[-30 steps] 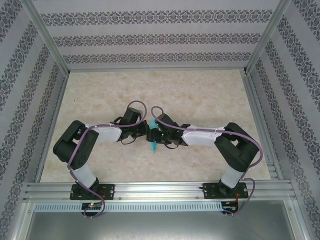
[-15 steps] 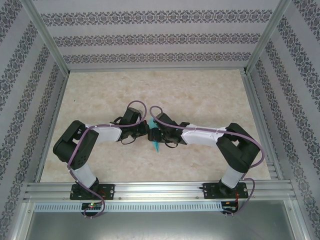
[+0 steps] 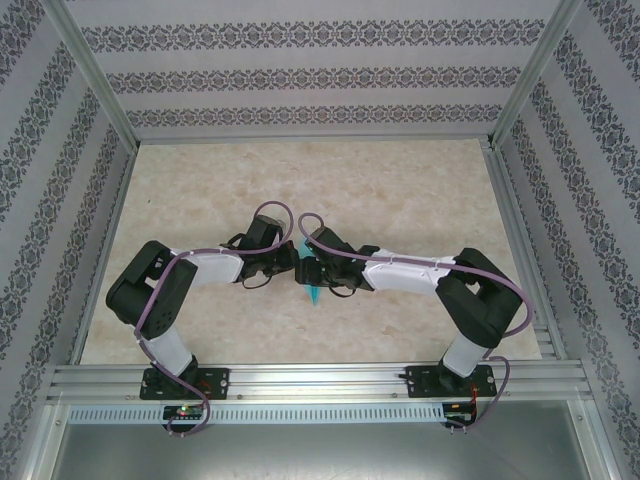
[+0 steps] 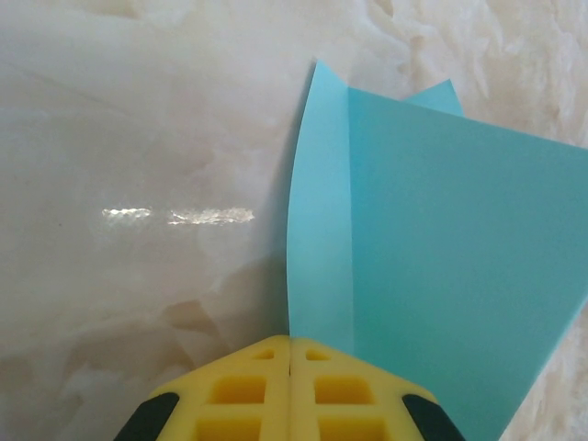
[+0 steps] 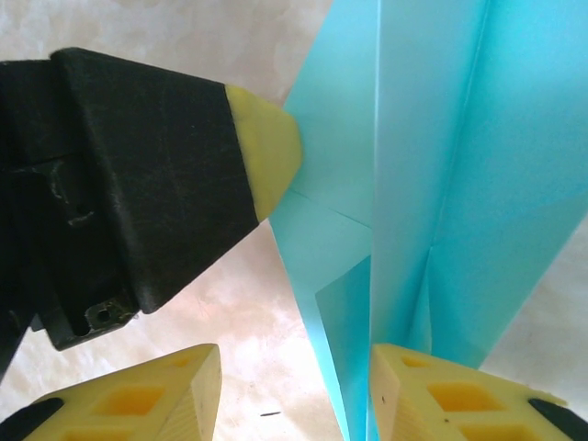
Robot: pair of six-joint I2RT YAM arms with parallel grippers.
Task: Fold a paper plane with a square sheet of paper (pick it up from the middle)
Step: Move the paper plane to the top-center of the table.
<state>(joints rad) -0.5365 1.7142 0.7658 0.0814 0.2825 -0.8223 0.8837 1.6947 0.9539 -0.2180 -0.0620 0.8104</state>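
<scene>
The light-blue sheet of paper (image 3: 313,293), folded along several creases into a narrow pointed plane shape, lies on the table under the two grippers. My left gripper (image 4: 291,344) is shut on its edge, and the paper (image 4: 432,257) fans out beyond the yellow fingertips. My right gripper (image 5: 294,390) is open around the lower folds of the paper (image 5: 413,184). The paper lies close to the right fingertip (image 5: 441,395), and a wide gap separates it from the other one. In the right wrist view the left gripper's black finger (image 5: 138,175) pinches the paper's edge.
The marbled beige tabletop (image 3: 400,190) lies under the arms, fenced by aluminium rails (image 3: 320,380) and patterned walls. Both arms' forearms meet at the table's middle (image 3: 300,265), with open tabletop beyond them.
The right gripper has shifted slightly left toward the left gripper and its jaws have narrowed a little around the paper. The left gripper stays shut and still.
</scene>
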